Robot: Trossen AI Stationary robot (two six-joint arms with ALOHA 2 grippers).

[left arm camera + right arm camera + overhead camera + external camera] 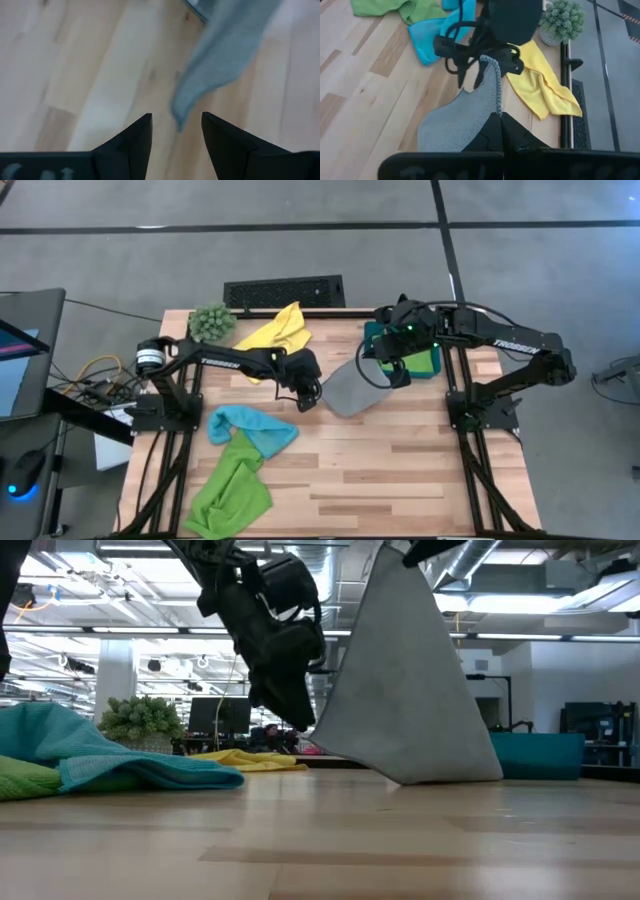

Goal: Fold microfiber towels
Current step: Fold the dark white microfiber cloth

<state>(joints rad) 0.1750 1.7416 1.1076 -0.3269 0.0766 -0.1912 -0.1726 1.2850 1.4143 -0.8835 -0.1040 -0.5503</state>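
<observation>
A grey microfiber towel (pixel 350 390) hangs from my right gripper (pixel 501 117), which is shut on it above the middle of the table. In the low view the grey towel (pixel 410 690) is a tall triangle whose bottom edge rests on the wood. My left gripper (pixel 176 125) is open and low beside the towel, with the towel's free lower corner (pixel 180 112) just ahead of the gap between its fingers. A yellow towel (pixel 278 330), a light blue towel (pixel 250 428) and a lime green towel (pixel 228 498) lie crumpled on the left half. My right gripper pinches the grey towel's hemmed edge at its top corner (pixel 496 105) between its two shut fingers, which slant downward from the table's right side. The towel hangs below the fingers, and its lower edge (pixel 420 778) lies on the table.
A dark teal bin with a green cloth (pixel 432 362) inside stands at the far right, under my right arm. A fuzzy green plant ball (pixel 212 322) stands at the far left corner. A black grille (pixel 285 290) lies beyond the far edge. Bare wood (pixel 400 470) covers the near right.
</observation>
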